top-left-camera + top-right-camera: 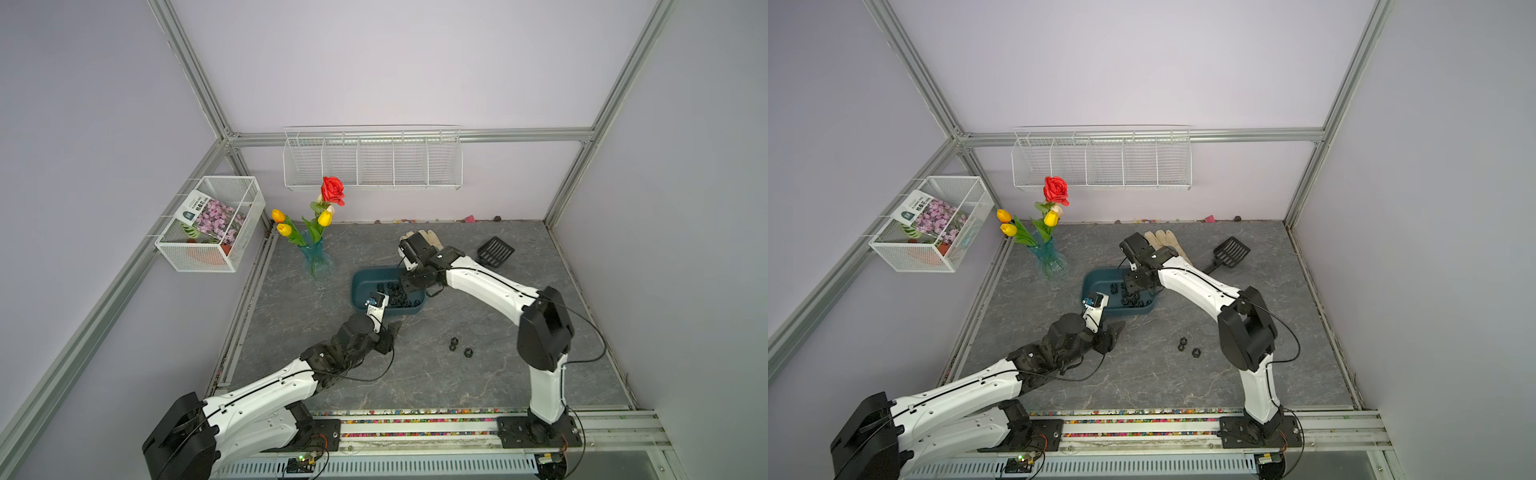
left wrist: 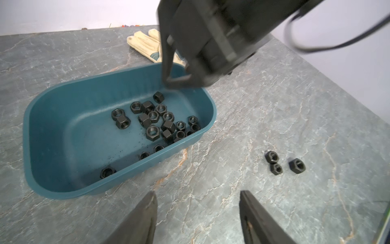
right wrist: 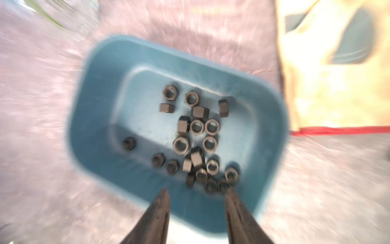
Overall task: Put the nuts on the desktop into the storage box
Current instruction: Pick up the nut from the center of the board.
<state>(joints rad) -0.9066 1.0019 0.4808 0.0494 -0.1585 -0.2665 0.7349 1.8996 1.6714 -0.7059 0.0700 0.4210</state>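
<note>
left end effector (image 2: 198, 193) open, empty, just beside storage box (image 2: 42, 126), which holds most nuts (image 2: 153, 132). right end effector (image 3: 197, 189) part open, empty, above it. three stray nuts (image 2: 272, 157) on counter (image 2: 274, 95), two touching: a pinch could scatter them.

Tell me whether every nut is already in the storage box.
No, three nuts lie on the desktop, apart from the storage box.

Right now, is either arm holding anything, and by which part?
Nothing. The left jaws gape empty over the desktop; the right jaws stand apart, empty, above the storage box.
</note>
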